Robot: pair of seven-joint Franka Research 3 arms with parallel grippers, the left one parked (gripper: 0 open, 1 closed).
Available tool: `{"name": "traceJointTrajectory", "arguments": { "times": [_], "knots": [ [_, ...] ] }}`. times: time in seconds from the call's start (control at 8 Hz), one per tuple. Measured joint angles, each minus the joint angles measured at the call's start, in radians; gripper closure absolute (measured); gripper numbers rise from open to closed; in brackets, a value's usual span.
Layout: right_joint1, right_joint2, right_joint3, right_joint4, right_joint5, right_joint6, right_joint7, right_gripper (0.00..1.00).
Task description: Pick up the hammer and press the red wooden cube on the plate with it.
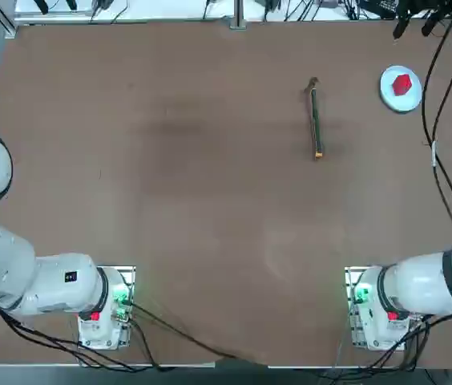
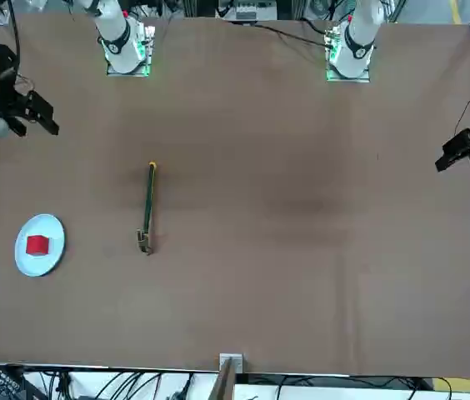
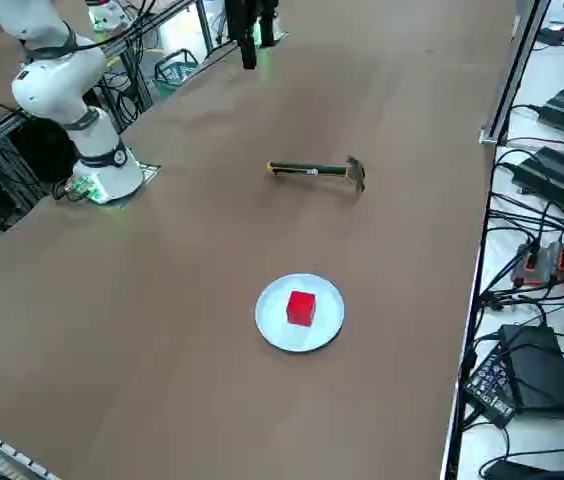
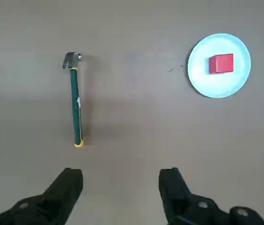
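Note:
The hammer (image 1: 315, 120) (image 2: 148, 204) (image 3: 312, 171) (image 4: 76, 103) lies flat on the brown table, its grey metal head toward the far edge and its orange-tipped handle toward the arms. Off to its right stands the plate (image 1: 388, 90) (image 2: 52, 233) (image 3: 327, 320) (image 4: 207, 82), with the red wooden cube (image 1: 402, 84) (image 2: 37, 244) (image 3: 301, 307) (image 4: 221, 63) sitting on it. My right gripper (image 4: 121, 172) (image 1: 415, 24) (image 2: 37, 125) hangs high over the table, open and holding nothing, well away from both hammer and plate.
Black cables (image 1: 442, 160) trail along the table's right edge near the plate. Power bricks and boxes (image 3: 532, 370) lie on a bench beyond that edge. The right arm's base (image 1: 378, 309) is bolted at the near edge.

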Motion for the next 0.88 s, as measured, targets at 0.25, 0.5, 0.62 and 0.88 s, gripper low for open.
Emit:
{"name": "traceJointTrajectory", "arguments": {
  "times": [0.25, 0.5, 0.62, 0.88],
  "knots": [
    [0.0, 0.007, 0.001, 0.005, 0.001, -0.002, 0.001, 0.0],
    [0.0, 0.022, 0.001, 0.006, 0.03, -0.001, 0.001, 0.0],
    [0.001, 0.051, 0.003, 0.004, 0.048, 0.024, 0.001, 0.0],
    [0.011, 0.137, 0.006, -0.014, 0.059, 0.139, 0.002, 0.0]
  ]
}}
